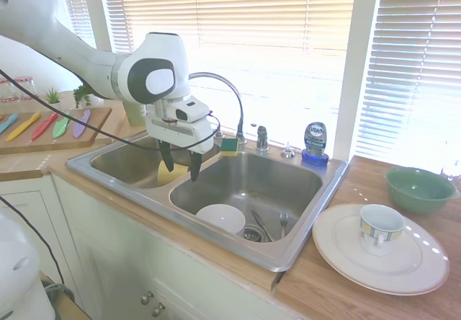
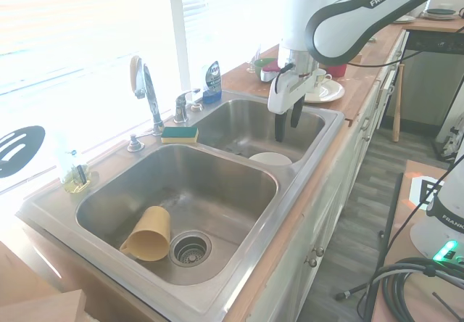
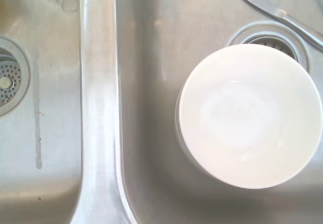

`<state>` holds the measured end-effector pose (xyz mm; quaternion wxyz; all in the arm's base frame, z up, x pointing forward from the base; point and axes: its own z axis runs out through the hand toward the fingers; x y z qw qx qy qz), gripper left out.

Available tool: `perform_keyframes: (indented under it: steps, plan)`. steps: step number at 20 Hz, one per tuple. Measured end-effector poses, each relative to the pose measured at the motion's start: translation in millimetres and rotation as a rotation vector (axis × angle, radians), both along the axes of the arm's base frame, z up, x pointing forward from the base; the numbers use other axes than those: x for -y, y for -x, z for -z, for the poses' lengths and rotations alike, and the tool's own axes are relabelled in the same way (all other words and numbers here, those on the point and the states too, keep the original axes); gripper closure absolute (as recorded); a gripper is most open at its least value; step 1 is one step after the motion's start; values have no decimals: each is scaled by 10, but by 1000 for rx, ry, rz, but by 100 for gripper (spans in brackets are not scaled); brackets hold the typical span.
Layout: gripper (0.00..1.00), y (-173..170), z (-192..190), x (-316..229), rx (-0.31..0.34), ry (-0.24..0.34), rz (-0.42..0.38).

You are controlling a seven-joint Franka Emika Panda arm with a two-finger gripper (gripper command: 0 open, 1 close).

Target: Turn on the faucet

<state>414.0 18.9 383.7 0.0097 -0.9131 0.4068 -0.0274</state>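
Note:
The faucet's thin chrome gooseneck spout (image 1: 232,96) arches behind the sink divider, and its short lever handle (image 1: 262,138) stands just right of it on the back rim. From the other side, the spout (image 2: 148,93) and handle (image 2: 183,105) stand by the window. My gripper (image 1: 181,163) hangs open and empty over the divider at the sink's front, pointing down, well short of the faucet. It also appears as the gripper (image 2: 287,122) above the far basin. The wrist view looks straight down on the divider (image 3: 98,103) and a white bowl (image 3: 250,115).
A blue dish-soap bottle (image 1: 315,143) and a sponge (image 1: 229,145) sit on the back rim. The white bowl (image 1: 220,218) and cutlery (image 1: 283,223) lie in one basin, a yellow cup (image 2: 148,231) in the other. A plate (image 1: 338,251) with a mug and a green bowl (image 1: 419,189) stand on the counter.

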Motion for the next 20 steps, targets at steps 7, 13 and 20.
perform_keyframes:
  steps: [7, 13, 20]
  plan:
    - [100, -104, 53, 67, 4, -11, 31]
    - [100, -119, 47, 97, 5, -15, 40]
    - [100, -213, 9, 104, 13, -18, 43]
